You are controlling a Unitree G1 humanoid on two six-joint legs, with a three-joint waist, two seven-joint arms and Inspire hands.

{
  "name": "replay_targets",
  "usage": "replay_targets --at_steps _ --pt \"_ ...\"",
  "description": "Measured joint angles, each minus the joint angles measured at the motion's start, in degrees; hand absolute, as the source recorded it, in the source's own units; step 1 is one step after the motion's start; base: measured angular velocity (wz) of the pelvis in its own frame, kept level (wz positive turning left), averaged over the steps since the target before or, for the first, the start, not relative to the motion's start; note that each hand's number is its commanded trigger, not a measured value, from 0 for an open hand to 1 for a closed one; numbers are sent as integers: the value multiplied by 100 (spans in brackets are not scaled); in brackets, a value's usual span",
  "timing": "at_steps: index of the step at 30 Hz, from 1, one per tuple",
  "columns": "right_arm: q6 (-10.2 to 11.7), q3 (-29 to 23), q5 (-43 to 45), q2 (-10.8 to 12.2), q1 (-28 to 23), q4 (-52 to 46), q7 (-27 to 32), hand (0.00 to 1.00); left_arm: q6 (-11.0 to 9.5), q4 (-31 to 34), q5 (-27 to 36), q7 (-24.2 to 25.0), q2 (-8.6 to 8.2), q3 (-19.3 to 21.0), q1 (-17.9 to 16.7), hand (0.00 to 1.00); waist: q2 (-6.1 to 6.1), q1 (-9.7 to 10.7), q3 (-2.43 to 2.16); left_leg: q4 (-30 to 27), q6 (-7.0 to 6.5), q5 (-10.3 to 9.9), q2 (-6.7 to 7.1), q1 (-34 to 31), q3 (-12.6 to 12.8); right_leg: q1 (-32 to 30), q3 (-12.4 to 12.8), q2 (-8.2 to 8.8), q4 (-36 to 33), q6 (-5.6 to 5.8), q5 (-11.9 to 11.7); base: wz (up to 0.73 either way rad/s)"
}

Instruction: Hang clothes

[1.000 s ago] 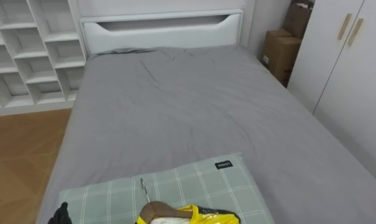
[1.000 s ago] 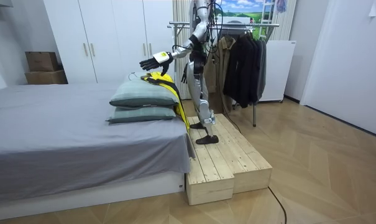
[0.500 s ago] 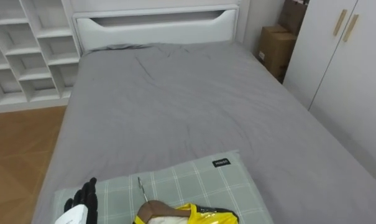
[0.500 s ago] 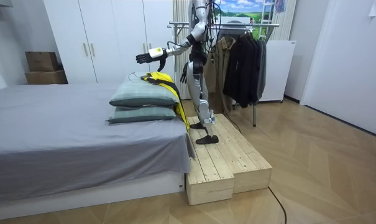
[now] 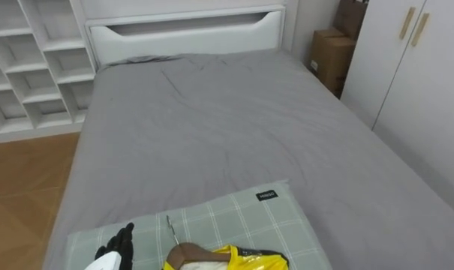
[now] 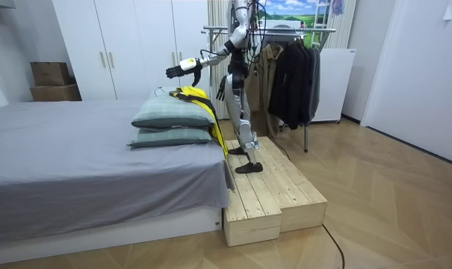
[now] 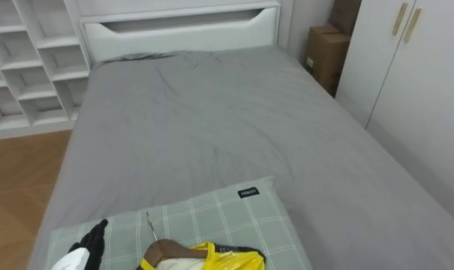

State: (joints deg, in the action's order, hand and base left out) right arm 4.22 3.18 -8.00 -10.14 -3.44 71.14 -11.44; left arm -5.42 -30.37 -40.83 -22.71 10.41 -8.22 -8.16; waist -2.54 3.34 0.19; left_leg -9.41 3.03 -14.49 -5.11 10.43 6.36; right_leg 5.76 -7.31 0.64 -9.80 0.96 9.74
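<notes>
My left hand (image 5: 115, 244) hovered over the left edge of the green checked pillow (image 5: 234, 217), fingers loose and spread, grasping nothing. Just to its right lay the wooden hanger (image 5: 183, 253), its wire hook (image 5: 171, 227) flat on the pillow, with the yellow garment (image 5: 249, 261) on it. Beyond the pillow's far edge the grey bed (image 5: 227, 120) ran bare to the white headboard (image 5: 189, 34). Wood floor (image 5: 24, 180) lay open on the left, before the shelves (image 5: 24, 67); the wardrobe (image 5: 414, 75) stood close along the right edge. My right hand (image 6: 220, 93) hung by my hip, its grasp impossible to tell.

Left robot hand (image 5: 112, 246) outstretched, fingers straight; right robot hand (image 6: 221, 93) lowered.
</notes>
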Motion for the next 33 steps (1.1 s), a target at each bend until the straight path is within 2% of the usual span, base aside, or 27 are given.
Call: replay_targets --at_steps 8,18,21,33 --pt "12 -65 204 30 47 -8 6 0 0 -28 -22 215 17 3 13 0 9 136 7 -7 0 0 1 7 13 1 22 3 0 0 0 -1" --pt "27 -65 202 34 54 -8 18 0 0 -88 -23 348 17 1 18 0 15 149 17 -6 -1 0 2 19 93 -14 86 2 7 2 1 -3" --pt "35 -55 181 33 53 -8 39 0 1 -181 -42 368 23 -31 28 0 40 149 39 -4 -1 0 2 23 104 -15 85 2 8 3 0 0" --pt "118 -110 207 18 45 0 30 0 39 -839 -261 535 56 -108 189 0 39 178 36 4 -1 0 5 5 119 -31 97 3 26 4 0 0"
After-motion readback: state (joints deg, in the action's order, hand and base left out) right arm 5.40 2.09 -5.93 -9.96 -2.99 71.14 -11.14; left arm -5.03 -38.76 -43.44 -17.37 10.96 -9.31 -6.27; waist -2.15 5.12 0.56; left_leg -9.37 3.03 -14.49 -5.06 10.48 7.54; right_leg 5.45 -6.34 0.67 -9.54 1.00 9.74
